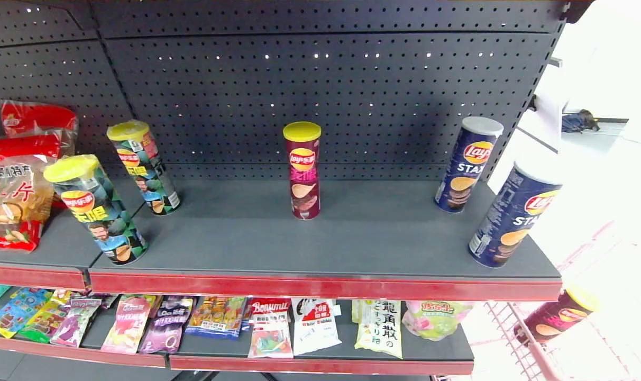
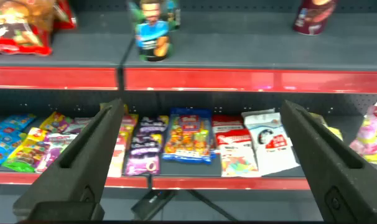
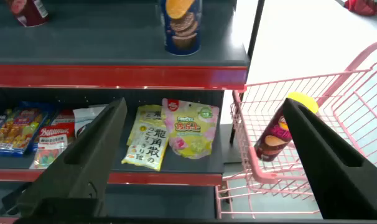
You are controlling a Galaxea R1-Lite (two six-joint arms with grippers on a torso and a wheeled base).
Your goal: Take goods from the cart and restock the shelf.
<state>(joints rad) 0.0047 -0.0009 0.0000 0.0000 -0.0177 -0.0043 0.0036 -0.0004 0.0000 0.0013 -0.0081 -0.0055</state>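
Note:
The dark shelf board (image 1: 352,238) carries two teal chip cans (image 1: 95,209) with yellow lids at the left. A maroon can (image 1: 303,172) stands in the middle and two blue cans (image 1: 467,165) at the right. The pink wire cart (image 1: 532,349) sits low at the right of the shelf, with a maroon, yellow-lidded can (image 1: 558,315) leaning inside. My left gripper (image 2: 201,168) hangs open and empty in front of the lower shelf, below the teal can (image 2: 151,37). My right gripper (image 3: 201,162) is open and empty beside the cart (image 3: 338,81), left of its can (image 3: 280,130).
Red snack bags (image 1: 14,206) lie at the far left of the upper board. Several flat snack packets (image 1: 270,328) line the lower shelf, with a red front lip (image 1: 320,288) above them. A pegboard wall backs the shelf. Wide gaps separate the cans.

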